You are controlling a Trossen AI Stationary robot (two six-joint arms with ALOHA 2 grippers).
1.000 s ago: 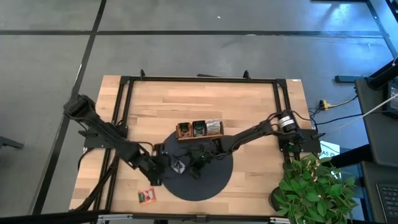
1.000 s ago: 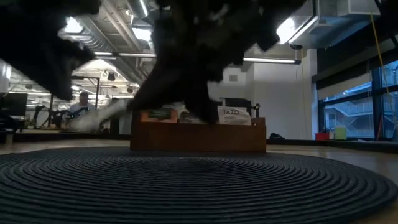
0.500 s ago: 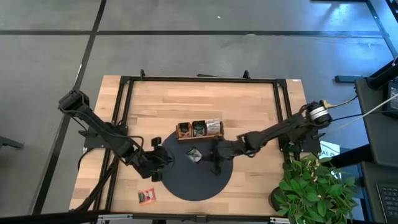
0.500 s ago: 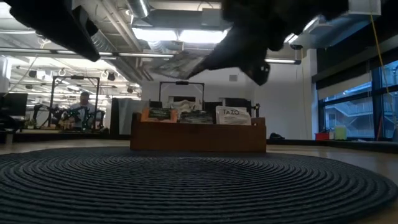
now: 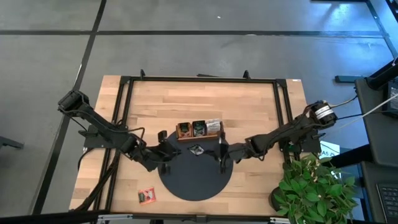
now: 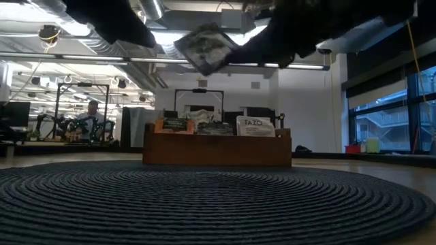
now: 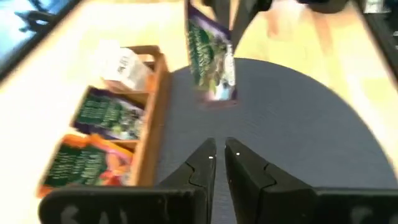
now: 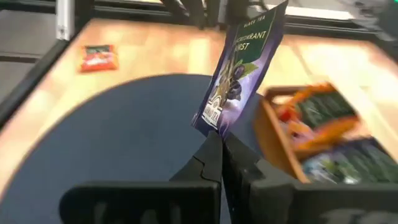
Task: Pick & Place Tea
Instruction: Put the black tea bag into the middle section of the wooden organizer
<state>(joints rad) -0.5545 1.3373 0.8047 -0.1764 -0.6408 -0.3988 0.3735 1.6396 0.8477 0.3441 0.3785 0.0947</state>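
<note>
A dark purple tea sachet (image 8: 241,68) hangs above the round dark mat (image 5: 196,183), with my right gripper (image 8: 217,138) shut on it. In the high view the sachet (image 5: 196,149) is just in front of the brown wooden tray (image 5: 199,136). The tray's compartments hold orange, dark green and white sachets standing on edge. My left gripper (image 7: 219,152) hovers over the mat's left part, shut and empty, pointing at the sachet (image 7: 211,59). The low view shows the sachet (image 6: 208,47) tilted, high above the mat. My right gripper pinches the sachet's lower corner (image 8: 213,123) between its two fingers, only that corner lying between them. The fingers slant down from the table's right side. The sachet stands on edge beyond the fingertips, tilted, lifted clear of the mat.
One orange-red sachet (image 5: 147,196) lies flat on the wood near the table's front left, off the mat. A black metal frame (image 5: 199,79) runs round the table. A potted plant (image 5: 314,186) stands at the front right corner.
My right gripper has carried the sachet up off the mat's middle and toward the far edge, close to the tray. It has rolled on the way, so the sachet went from nearly flat to standing on edge. My left gripper has risen and drawn toward the far edge.
</note>
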